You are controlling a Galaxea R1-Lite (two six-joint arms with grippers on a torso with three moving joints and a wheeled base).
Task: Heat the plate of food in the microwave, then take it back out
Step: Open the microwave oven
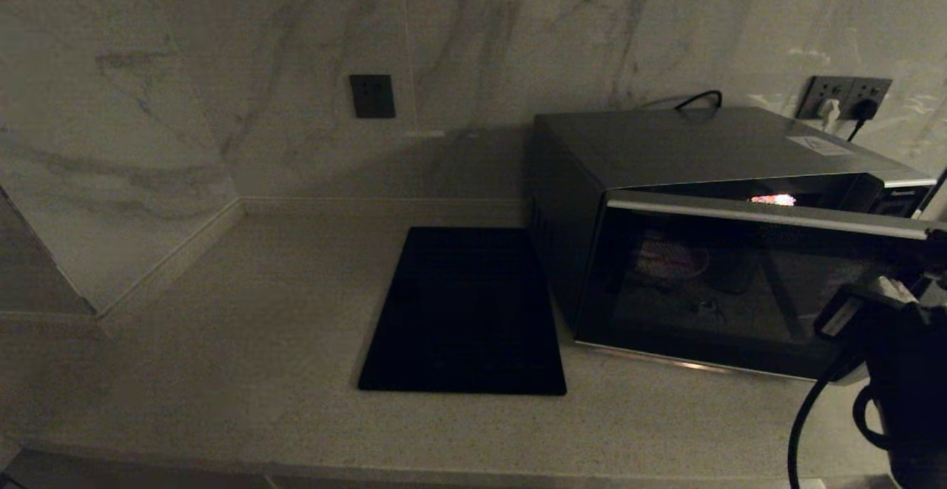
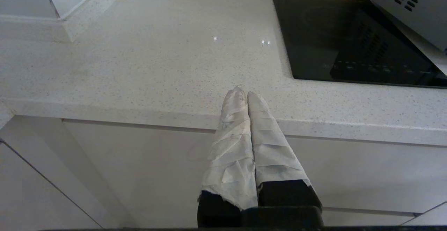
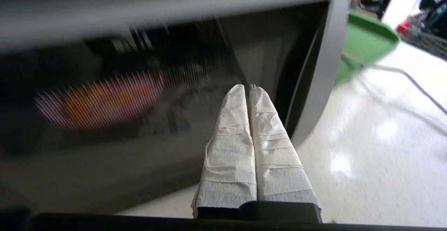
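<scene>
Right gripper (image 3: 248,87) sits nearest us, fingers pressed together, at the microwave (image 1: 710,252) door. We see the plate of food (image 3: 104,100) inside, behind the glass. Left gripper (image 2: 244,93), fingers together, hangs by the counter (image 2: 139,59) edge.

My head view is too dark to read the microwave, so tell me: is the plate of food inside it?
Observer: Yes. The right wrist view shows the plate of food, pink with orange fries, behind the door glass of the microwave.
Operator: Are the grippers holding anything?
Observer: Nothing. The right gripper is shut in front of that door glass, and the left gripper is parked shut over the front edge of the counter.
</scene>
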